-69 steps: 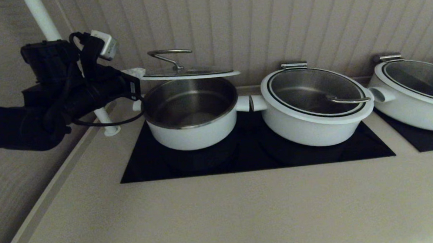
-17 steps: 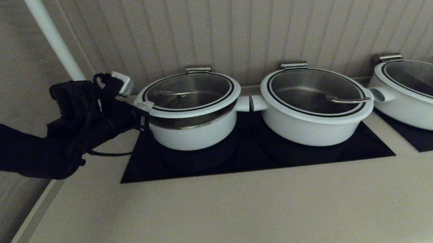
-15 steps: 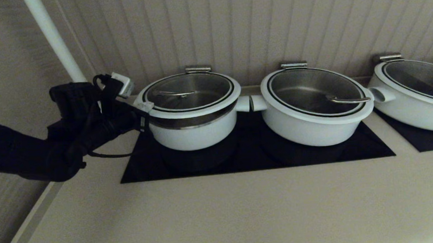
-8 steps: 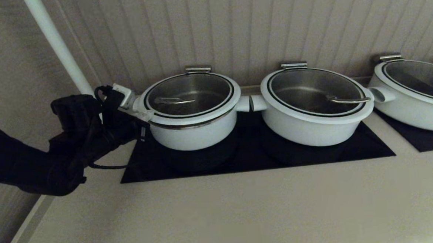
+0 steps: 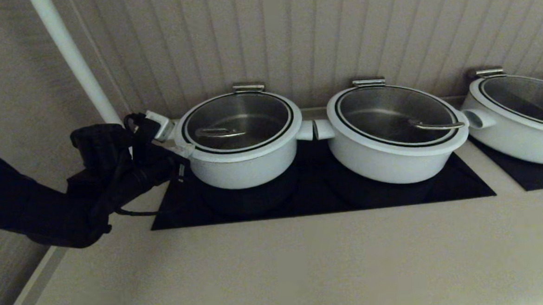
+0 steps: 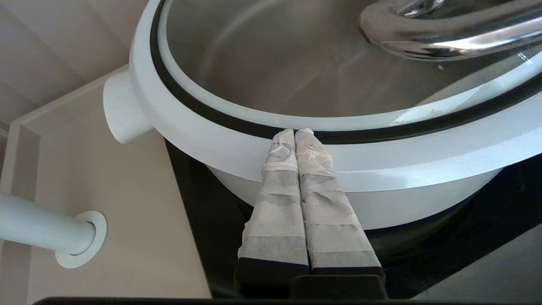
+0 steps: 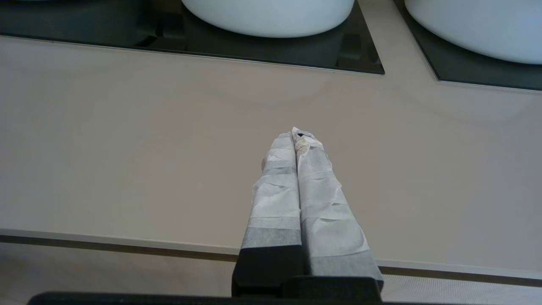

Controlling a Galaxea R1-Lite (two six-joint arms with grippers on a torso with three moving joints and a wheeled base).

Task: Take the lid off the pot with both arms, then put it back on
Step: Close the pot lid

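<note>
Round glass lid with white rim and steel bar handle [image 5: 237,121], seated on the deep white pot [image 5: 244,165] at far left: rigid, heavy, slippery, breakable; best held by its rim. Left gripper [image 6: 295,134] rests closed against that rim; right gripper [image 7: 298,135], jaws pressed together, hangs over the near counter.

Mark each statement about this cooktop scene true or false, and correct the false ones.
1. The lid sits on the pot. True.
2. The left gripper is wide open. False: its taped fingers are pressed together at the lid's white rim.
3. The right gripper touches the lid. False: it is over bare counter.
4. The neighbouring pot has its lid on. True.
</note>
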